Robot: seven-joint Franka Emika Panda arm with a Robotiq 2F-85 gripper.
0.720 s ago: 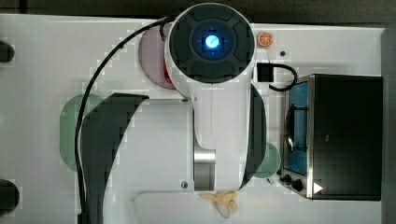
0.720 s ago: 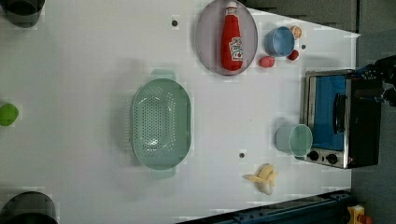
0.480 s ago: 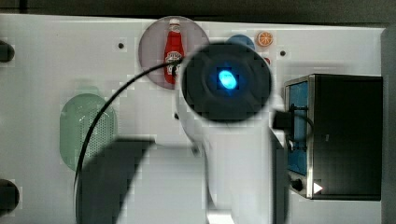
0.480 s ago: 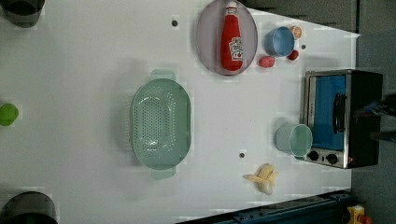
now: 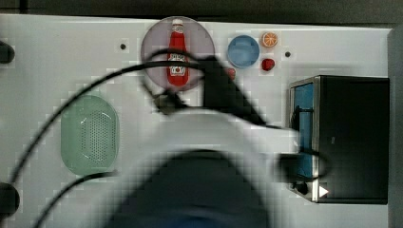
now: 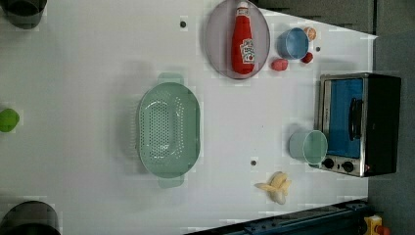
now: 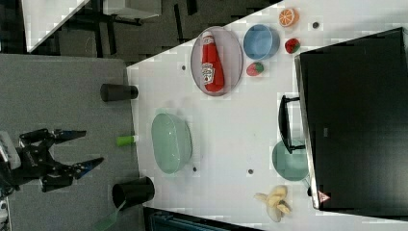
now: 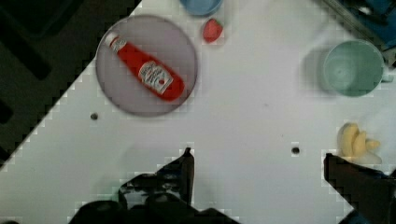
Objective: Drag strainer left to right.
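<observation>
The large pale mint-green perforated plastic oval strainer (image 6: 169,129) sits alone on the white desk (image 6: 88,73), toward the left view's left. It looks light, stiff and slick (likely to skate), so hooking its wide rim or end tab seems best. The claw (image 8: 257,161) hangs wide and empty. Rightward, the grey plate (image 6: 218,46) with its red ketchup bottle (image 6: 243,41) and the mint cup (image 6: 309,146) crowd the path.

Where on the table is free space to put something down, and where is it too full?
In the left view, bare table lies on the left view's left of the strainer. Another free patch sits between the strainer, the plate holding the ketchup bottle and the mint cup. It is crowded around the blue bowl, small fruits and toaster oven.
</observation>
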